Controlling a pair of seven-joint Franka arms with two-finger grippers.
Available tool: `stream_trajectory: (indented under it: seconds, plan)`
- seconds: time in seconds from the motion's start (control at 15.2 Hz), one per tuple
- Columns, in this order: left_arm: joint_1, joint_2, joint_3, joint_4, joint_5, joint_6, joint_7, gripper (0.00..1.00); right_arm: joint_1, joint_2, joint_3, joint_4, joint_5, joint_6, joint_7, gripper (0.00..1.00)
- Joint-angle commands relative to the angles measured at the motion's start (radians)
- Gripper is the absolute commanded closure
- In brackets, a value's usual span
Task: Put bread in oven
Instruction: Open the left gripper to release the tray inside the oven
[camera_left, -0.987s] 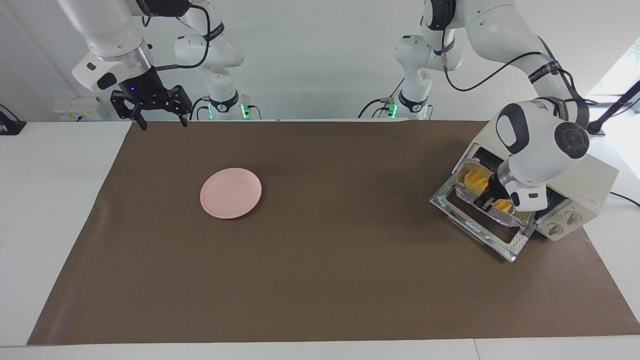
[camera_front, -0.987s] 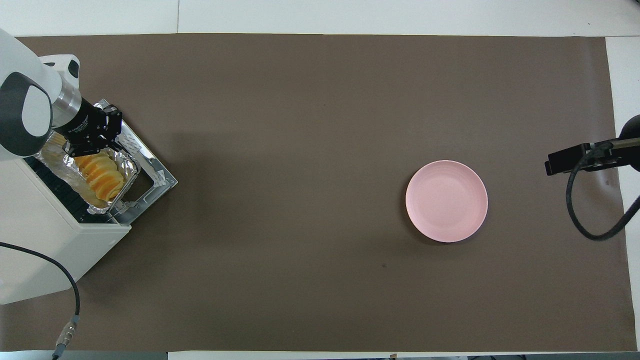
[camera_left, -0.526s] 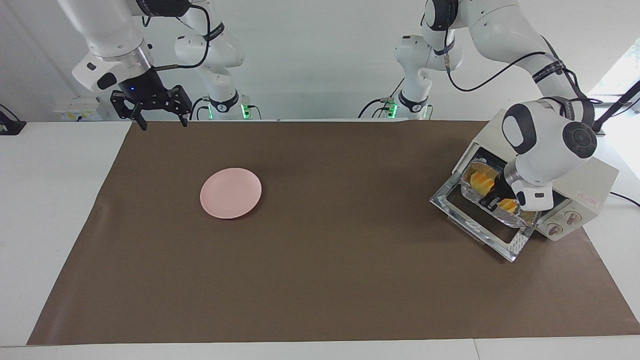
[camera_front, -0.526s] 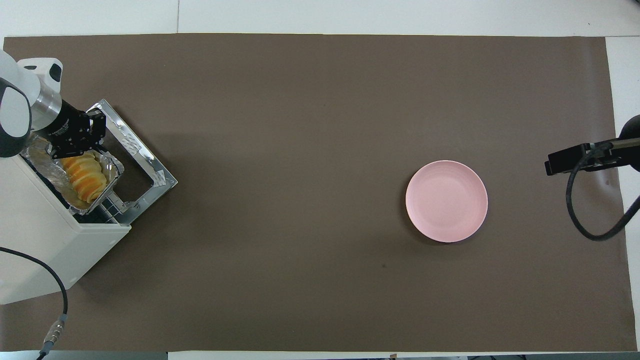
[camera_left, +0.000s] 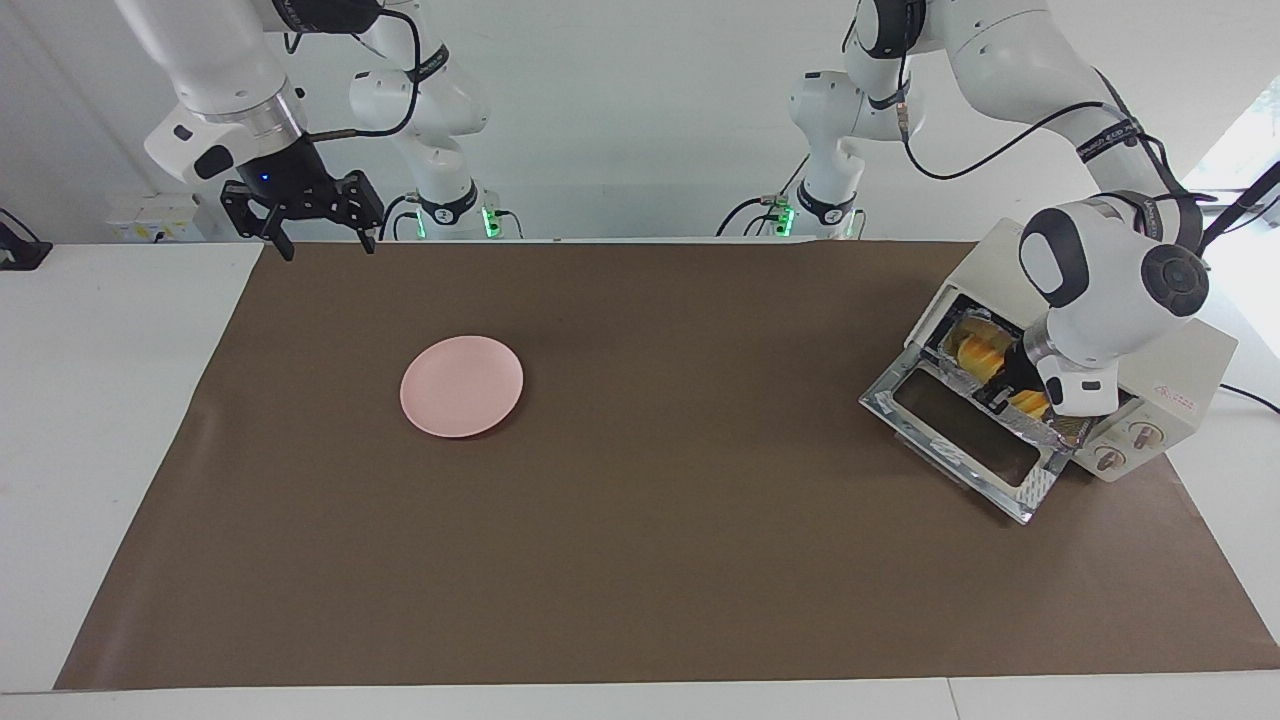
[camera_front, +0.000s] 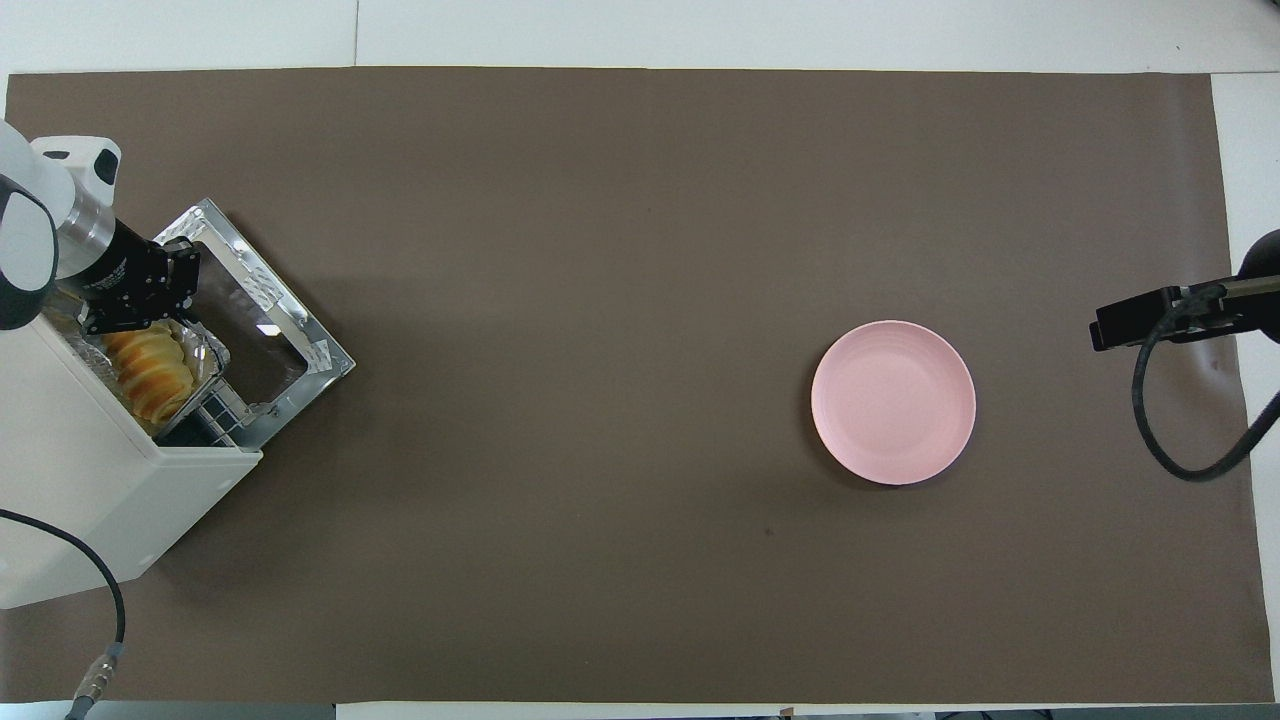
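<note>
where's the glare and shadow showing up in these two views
Overhead view: a bright glint on the glass of the oven door, a soft shadow beside the pink plate. Facing view: daylight washes out the corner past the oven; the paper mat is evenly lit.

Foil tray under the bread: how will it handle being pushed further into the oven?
The foil tray looks crinkled and thin, so it probably buckles if pushed at one rim rather than sliding stiffly. It likely weighs little beside the bread. The shut left gripper is at its rim, at the mouth of the oven, so a crooked push may skew it on the wire rack.
</note>
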Motion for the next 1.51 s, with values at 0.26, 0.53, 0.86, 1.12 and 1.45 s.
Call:
stream_trajectory:
  seconds: [0.26, 0.53, 0.86, 1.12, 1.45]
  plan:
    - [-0.011, -0.061, -0.002, -0.075, 0.075, -0.007, 0.011, 1.00, -0.013, -0.020, 0.008, -0.019, -0.008, -0.009, -0.033, 0.00]
    - [-0.017, -0.062, -0.002, -0.084, 0.081, -0.018, 0.011, 1.00, -0.013, -0.020, 0.008, -0.019, -0.008, -0.009, -0.033, 0.00]
    - [-0.018, -0.064, -0.002, -0.084, 0.081, -0.025, 0.063, 0.67, -0.013, -0.020, 0.008, -0.019, -0.008, -0.009, -0.033, 0.00]
    - [-0.018, -0.064, -0.002, -0.080, 0.086, -0.025, 0.070, 0.00, -0.013, -0.020, 0.008, -0.019, -0.008, -0.009, -0.033, 0.00]
    - [-0.020, -0.062, -0.002, -0.066, 0.086, -0.022, 0.077, 0.00, -0.013, -0.020, 0.008, -0.019, -0.008, -0.009, -0.033, 0.00]
